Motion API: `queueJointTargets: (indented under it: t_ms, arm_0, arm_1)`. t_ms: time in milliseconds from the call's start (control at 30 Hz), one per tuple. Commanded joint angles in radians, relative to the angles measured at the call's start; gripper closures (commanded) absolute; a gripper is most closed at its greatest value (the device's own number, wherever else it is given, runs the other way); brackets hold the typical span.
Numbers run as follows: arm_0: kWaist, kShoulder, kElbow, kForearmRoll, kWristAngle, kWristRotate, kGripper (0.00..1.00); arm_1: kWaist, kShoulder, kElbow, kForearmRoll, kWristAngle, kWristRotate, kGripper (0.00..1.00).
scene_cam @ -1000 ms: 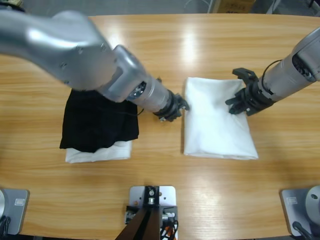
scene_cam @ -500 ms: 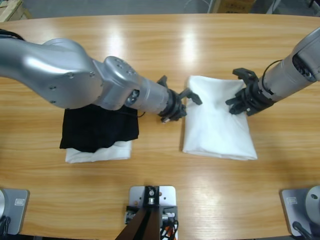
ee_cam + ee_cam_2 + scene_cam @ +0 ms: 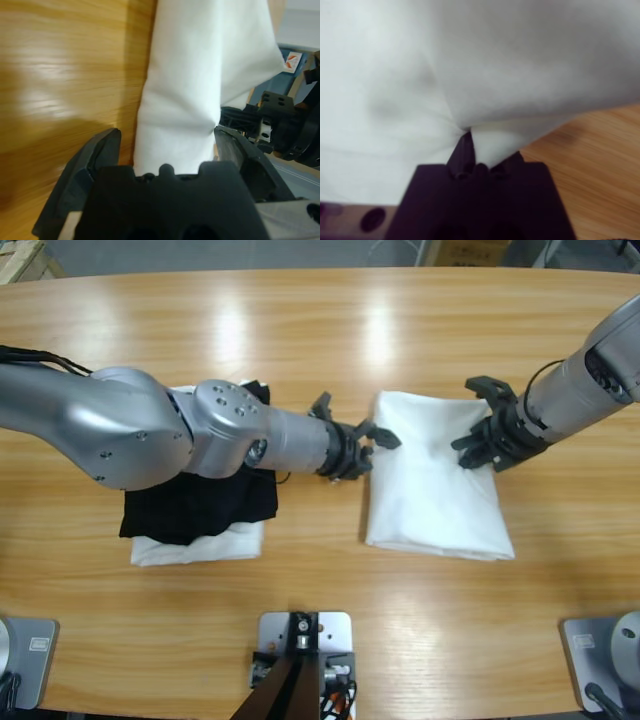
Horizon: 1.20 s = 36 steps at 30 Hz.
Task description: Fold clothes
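Seen from above, the folded white T-shirt (image 3: 435,485) lies flat on the wooden table (image 3: 320,330), a little right of the middle; it forms a rough rectangle, slightly wider toward the near edge. The left gripper (image 3: 352,443) comes in from the left on a thick silver arm and sits at the shirt's upper left corner, its jaws spread wide, one just over the corner of the cloth and the other over bare wood beside it. The right gripper (image 3: 483,443) reaches in from the right edge and rests on the shirt's upper right part, where the cloth puckers under it. To the left, partly under the left arm, a black folded garment (image 3: 200,505) lies on top of a white folded garment (image 3: 195,545), whose near edge shows below the black one; this pile is well apart from the T-shirt.

In the left wrist view, the two black jaws stand wide apart; the T-shirt's folded edge (image 3: 200,85) runs up between them, with bare table on one side, and the other gripper shows dark beyond the cloth.

In the right wrist view, white cloth (image 3: 470,65) fills nearly everything; the jaws are pressed together with a fold of the T-shirt pinched in them, creases radiating from the grip, and a strip of wood shows at lower right.
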Motion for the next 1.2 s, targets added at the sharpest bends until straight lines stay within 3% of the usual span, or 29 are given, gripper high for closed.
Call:
queueJointTargets:
  t_ms: [33, 567, 600, 633, 700, 900, 933, 967, 1000, 1033, 1200]
  arm_0:
    - [-0.009, 0.111, 0.047, -0.161, -0.008, -0.026, 0.268]
    - [-0.063, 0.116, 0.015, -0.189, -0.098, 0.081, 0.295]
    - [-0.062, 0.117, 0.021, -0.193, -0.098, 0.081, 0.418]
    - [-0.062, 0.118, 0.026, -0.193, -0.095, 0.083, 0.636]
    - [-0.059, 0.116, 0.03, -0.193, -0.092, 0.099, 0.965]
    - [-0.04, 0.115, 0.046, -0.167, -0.089, 0.141, 1.0]
    - [-0.04, 0.116, 0.047, -0.167, -0.089, 0.146, 1.0]
    - [-0.04, 0.117, 0.049, -0.166, -0.089, 0.147, 1.0]
    - [-0.039, 0.119, 0.052, -0.164, -0.089, 0.146, 1.0]
    - [-0.039, 0.119, 0.053, -0.163, -0.087, 0.144, 1.0]
    - [-0.031, 0.122, 0.061, -0.152, -0.075, 0.117, 1.0]
  arm_1:
    - [-0.008, 0.033, 0.007, 0.01, 0.003, -0.004, 1.0]
    - [-0.009, 0.031, 0.007, 0.009, 0.004, -0.002, 1.0]
    - [-0.008, 0.031, 0.007, 0.009, 0.004, -0.002, 1.0]
    - [-0.008, 0.03, 0.007, 0.009, 0.004, -0.002, 1.0]
    - [-0.008, 0.028, 0.007, 0.007, 0.008, 0.01, 1.0]
    - [-0.009, 0.011, 0.014, -0.008, 0.016, 0.051, 0.982]
    - [-0.009, 0.006, 0.014, -0.008, 0.016, 0.06, 0.746]
    - [-0.009, -0.001, 0.014, -0.009, 0.017, 0.07, 0.417]
    - [-0.011, -0.01, 0.013, -0.009, 0.017, 0.078, 0.179]
    - [-0.024, -0.024, 0.012, -0.007, 0.018, 0.095, 0.016]
    - [-0.194, -0.155, 0.047, 0.009, 0.096, 0.331, 0.0]
